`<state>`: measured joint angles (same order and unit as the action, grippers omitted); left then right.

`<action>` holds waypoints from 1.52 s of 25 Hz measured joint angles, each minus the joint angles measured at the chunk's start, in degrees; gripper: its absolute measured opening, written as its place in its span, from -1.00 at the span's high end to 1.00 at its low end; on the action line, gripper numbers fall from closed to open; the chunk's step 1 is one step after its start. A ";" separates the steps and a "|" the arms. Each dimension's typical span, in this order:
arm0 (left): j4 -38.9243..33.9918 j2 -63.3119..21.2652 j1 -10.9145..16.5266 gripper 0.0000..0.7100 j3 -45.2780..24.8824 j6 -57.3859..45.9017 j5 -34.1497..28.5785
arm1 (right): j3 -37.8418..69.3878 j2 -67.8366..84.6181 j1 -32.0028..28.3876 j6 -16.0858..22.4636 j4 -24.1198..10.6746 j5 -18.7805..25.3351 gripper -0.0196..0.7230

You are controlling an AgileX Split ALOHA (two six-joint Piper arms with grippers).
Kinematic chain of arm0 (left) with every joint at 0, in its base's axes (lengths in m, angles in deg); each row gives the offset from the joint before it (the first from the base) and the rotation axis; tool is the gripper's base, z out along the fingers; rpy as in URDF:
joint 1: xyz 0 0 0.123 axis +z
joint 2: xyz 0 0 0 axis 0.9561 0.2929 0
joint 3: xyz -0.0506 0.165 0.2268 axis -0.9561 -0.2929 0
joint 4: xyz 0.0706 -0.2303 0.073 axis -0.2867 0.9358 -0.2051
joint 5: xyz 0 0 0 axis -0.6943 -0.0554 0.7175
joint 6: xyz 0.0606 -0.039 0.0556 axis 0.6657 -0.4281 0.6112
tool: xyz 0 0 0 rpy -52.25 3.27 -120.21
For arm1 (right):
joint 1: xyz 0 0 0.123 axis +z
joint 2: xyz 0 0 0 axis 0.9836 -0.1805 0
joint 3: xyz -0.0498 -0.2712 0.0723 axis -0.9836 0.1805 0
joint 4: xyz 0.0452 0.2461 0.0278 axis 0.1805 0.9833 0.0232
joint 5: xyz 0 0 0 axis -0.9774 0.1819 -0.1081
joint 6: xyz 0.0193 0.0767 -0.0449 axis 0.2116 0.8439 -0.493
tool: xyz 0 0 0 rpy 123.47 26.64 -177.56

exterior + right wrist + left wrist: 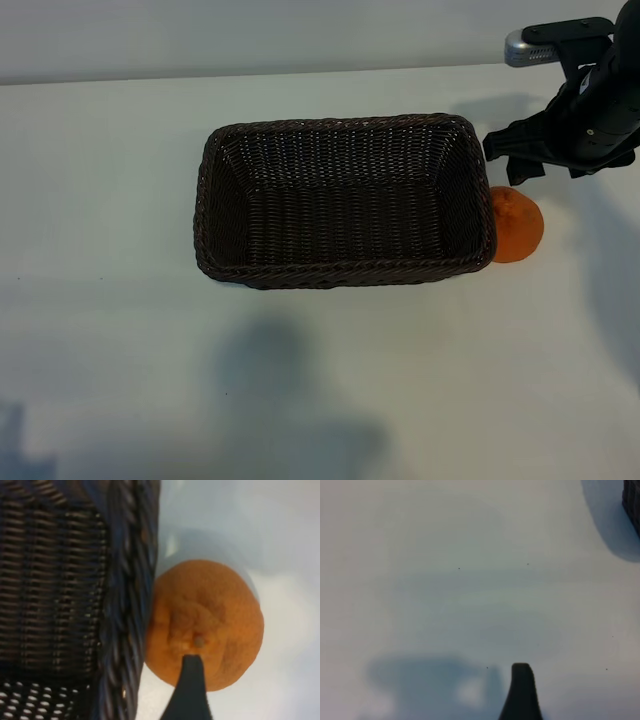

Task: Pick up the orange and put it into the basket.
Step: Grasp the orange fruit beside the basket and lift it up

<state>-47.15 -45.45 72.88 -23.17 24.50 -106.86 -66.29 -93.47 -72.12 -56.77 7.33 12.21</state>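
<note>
The orange point(517, 226) sits on the worktop point(110, 180), pressed against the outside of the basket point(345, 270) at its short right-hand wall, knobbly stem end turned upward. In the right wrist view the fruit point(210, 620) meets the braided rim point(127, 605), with no gap visible between them. The basket lies with its long sides running across the exterior view and has nothing in it.

The worktop is a plain, pale, matt surface; soft shadows fall across its near part and beside the basket. Behind it runs a light, bare wall point(250, 35).

The right end effector point(560, 150) hangs just above and behind the orange, tilted steeply downward, its fingers spread wide and holding nothing; one dark fingertip point(190, 690) shows in front of the fruit in its own camera. The left end effector point(522, 695) is parked over bare worktop well away from the orange, also wide apart and empty, with only a corner of the basket point(632, 505) at the edge of its view.
</note>
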 joint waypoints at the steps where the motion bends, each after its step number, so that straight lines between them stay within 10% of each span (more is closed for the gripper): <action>1: 0.00 0.00 0.00 -0.61 0.00 0.00 0.00 | 0.00 0.00 -0.12 0.74 0.14 -0.05 -0.66; 17: 0.00 0.00 0.00 -0.61 0.00 0.07 0.00 | 0.00 0.00 -0.92 12.29 1.56 -3.34 -0.66; 38: 0.00 0.00 0.00 -0.61 0.00 0.02 0.00 | -0.01 -5.01 -0.92 9.03 -2.18 -2.07 -0.66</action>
<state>-47.15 -45.45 72.88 -23.17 24.52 -106.86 -66.29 -98.48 -73.03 -47.75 5.15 10.14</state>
